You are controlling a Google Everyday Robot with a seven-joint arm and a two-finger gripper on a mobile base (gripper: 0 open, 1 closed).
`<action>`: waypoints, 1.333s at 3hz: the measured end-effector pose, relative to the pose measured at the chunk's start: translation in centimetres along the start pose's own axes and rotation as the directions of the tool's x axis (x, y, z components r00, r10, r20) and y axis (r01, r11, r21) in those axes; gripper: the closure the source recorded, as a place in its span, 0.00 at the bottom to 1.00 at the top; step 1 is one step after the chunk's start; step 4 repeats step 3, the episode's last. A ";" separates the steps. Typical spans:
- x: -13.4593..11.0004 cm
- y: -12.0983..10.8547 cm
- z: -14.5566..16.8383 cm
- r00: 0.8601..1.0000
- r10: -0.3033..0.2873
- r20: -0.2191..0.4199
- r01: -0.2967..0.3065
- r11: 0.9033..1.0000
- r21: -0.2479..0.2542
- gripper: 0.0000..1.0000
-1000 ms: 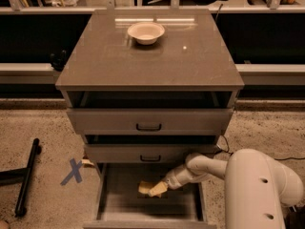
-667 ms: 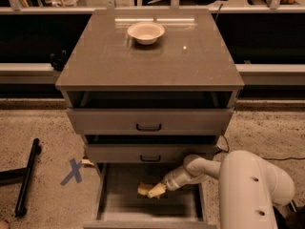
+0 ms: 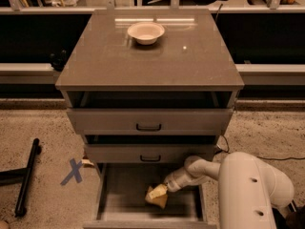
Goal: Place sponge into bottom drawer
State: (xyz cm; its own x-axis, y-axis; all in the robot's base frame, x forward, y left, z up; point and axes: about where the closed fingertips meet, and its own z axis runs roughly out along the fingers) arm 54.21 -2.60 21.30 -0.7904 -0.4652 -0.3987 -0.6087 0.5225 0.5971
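white plastic fills the nearest corner: the robot's arm [image 3: 250,187] bulks up at lower right and reaches left into the open bottom drawer [image 3: 121,197], which is pulled well out toward us. at the arm's tip the gripper [image 3: 165,186] sits over the right-centre of the drawer floor, its jaws wide open at the sponge [image 3: 157,196]. we see the pale yellow sponge tilted rather than lying flat. its long axis slants from the gripper down and to the left, and one corner points down at the drawer floor. we cannot tell whether that corner touches the floor. to the left, on the speckled floor, lie a blue tape cross [image 3: 73,171] and a black stand [image 3: 26,182]. above come the middle drawer [image 3: 119,152] and the top drawer [image 3: 109,120], each slightly out. farther back, on the cabinet top [image 3: 152,66], stands a white bowl [image 3: 146,32].
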 end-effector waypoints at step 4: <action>4.4 0.3 -10.0 0.990 0.047 0.136 -0.053 0.998 0.038 0.00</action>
